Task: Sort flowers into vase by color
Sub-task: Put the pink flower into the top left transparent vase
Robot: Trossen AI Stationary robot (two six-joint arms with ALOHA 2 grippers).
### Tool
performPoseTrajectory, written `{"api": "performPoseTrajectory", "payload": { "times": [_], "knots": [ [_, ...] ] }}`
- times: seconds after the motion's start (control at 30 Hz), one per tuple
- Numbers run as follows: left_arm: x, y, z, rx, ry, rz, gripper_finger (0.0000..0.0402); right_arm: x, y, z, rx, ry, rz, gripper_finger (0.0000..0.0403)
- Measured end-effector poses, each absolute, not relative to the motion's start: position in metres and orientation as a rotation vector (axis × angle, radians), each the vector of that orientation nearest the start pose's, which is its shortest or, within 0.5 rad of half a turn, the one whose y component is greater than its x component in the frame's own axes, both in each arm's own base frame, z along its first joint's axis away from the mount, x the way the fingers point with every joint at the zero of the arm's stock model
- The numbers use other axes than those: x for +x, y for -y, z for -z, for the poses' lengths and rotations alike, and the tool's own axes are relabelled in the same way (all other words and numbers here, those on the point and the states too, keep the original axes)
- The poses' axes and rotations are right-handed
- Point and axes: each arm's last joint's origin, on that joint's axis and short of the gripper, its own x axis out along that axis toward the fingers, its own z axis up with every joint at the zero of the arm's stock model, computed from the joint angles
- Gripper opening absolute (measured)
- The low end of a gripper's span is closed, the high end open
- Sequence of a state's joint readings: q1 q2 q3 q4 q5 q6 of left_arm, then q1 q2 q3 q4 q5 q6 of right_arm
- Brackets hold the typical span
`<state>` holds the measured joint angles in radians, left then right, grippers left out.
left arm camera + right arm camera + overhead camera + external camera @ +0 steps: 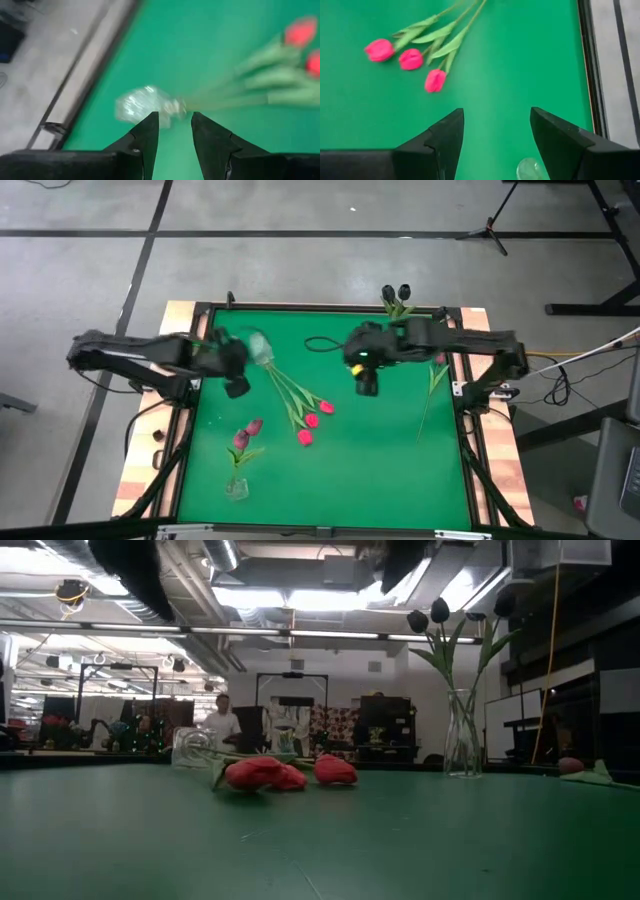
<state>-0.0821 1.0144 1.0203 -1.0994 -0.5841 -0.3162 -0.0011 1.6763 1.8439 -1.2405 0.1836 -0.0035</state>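
Tipped glass vase (262, 347) with three pink tulips (312, 420) lies on bench; left end effector (172, 131) part-open, empty, may roll it; right end effector (495, 135) part-open, empty.

dark jointed arms, black wedge-shaped claw fingers (445, 137)

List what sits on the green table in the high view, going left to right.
left gripper → vase of maroon-pink tulips → three bright pink tulips → right gripper → vase of dark tulips → loose flower.
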Motion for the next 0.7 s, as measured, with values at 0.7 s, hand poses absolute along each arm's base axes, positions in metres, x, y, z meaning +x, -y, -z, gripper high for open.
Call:
{"api": "performPoseTrajectory", "payload": {
  "times": [0.7],
  "knots": [
    [0.250,-0.017,-0.251,0.278,-1.200,-0.451,0.0115,0.201,-0.037,-0.449,-0.116,-0.920,0.320,0.0227]
  ]
}}
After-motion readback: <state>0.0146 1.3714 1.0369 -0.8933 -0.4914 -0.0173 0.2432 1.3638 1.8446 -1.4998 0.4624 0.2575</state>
